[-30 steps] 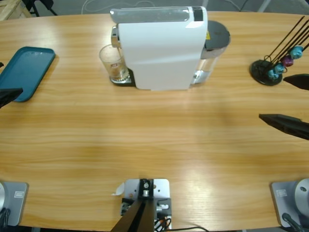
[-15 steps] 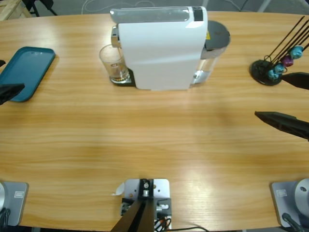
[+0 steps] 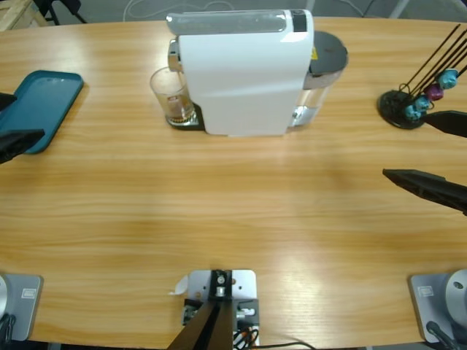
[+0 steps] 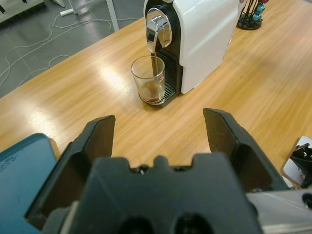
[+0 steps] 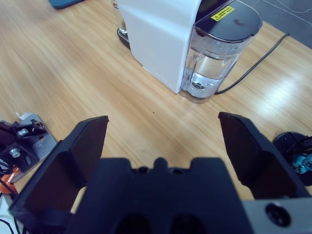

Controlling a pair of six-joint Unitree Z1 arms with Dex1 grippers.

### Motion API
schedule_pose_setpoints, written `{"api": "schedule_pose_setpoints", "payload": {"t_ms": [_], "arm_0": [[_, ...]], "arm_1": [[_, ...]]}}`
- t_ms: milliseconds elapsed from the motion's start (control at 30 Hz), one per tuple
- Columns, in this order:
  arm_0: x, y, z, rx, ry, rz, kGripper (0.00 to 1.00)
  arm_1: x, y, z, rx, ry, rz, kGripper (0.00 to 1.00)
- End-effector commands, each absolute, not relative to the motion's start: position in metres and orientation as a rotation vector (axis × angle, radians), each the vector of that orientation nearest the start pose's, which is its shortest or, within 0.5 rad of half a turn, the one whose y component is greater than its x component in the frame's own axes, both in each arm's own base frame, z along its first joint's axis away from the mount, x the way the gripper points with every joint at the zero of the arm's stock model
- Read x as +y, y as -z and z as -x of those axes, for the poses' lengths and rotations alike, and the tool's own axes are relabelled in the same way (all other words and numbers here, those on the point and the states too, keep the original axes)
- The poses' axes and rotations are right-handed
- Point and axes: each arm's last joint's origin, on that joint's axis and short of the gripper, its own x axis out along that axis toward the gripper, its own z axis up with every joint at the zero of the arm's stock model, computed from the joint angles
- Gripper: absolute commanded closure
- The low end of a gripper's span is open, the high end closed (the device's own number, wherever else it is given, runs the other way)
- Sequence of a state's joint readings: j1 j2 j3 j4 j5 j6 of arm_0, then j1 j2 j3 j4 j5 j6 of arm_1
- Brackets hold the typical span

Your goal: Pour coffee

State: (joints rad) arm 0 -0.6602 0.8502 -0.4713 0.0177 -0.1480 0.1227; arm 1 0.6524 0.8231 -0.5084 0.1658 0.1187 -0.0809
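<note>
A: Coffee [image 4: 154, 89] was a shallow brown pool at the bottom of the clear glass cup [image 4: 148, 79], a thin stream dropping into it from the chrome spout [image 4: 156, 31]!

B: And the cup?

A: It stood on the drip tray [image 4: 164, 95] at the left end of the white coffee machine [image 3: 244, 73], at the table's [image 3: 219, 211] far side. The water tank [image 5: 214, 58] sat at the machine's right end.

B: The hands?

A: Left hand [image 4: 158, 131] was spread wide and holding nothing, low at the left edge by the teal tray [image 3: 40, 106]. Right hand [image 5: 163, 134] was wide and bare too, at the right edge near the capsule stand [image 3: 412, 98].
</note>
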Motion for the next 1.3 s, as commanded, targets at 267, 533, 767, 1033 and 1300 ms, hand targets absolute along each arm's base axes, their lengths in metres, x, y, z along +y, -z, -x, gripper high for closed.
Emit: {"api": "schedule_pose_setpoints", "payload": {"t_ms": [267,533,767,1033,1300], "arm_0": [[-0.0727,-0.2775,-0.0787,0.402,0.848,-0.22,0.225],[-0.0734,-0.277,-0.0796,0.406,0.848,-0.221,0.221],[-0.0739,-0.2766,-0.0801,0.409,0.85,-0.223,0.22],[-0.073,-0.2763,-0.0788,0.407,0.851,-0.219,0.22],[-0.0748,-0.2757,-0.081,0.415,0.852,-0.222,0.22]], "arm_1": [[0.0641,-0.2772,-0.0717,0.507,-0.793,0.207,0.0],[0.0643,-0.277,-0.0718,0.51,-0.794,0.204,0.0],[0.0648,-0.2768,-0.0723,0.514,-0.794,0.204,0.0],[0.0651,-0.2765,-0.0725,0.517,-0.796,0.204,0.0],[0.0654,-0.2765,-0.073,0.519,-0.796,0.204,0.0]]}}
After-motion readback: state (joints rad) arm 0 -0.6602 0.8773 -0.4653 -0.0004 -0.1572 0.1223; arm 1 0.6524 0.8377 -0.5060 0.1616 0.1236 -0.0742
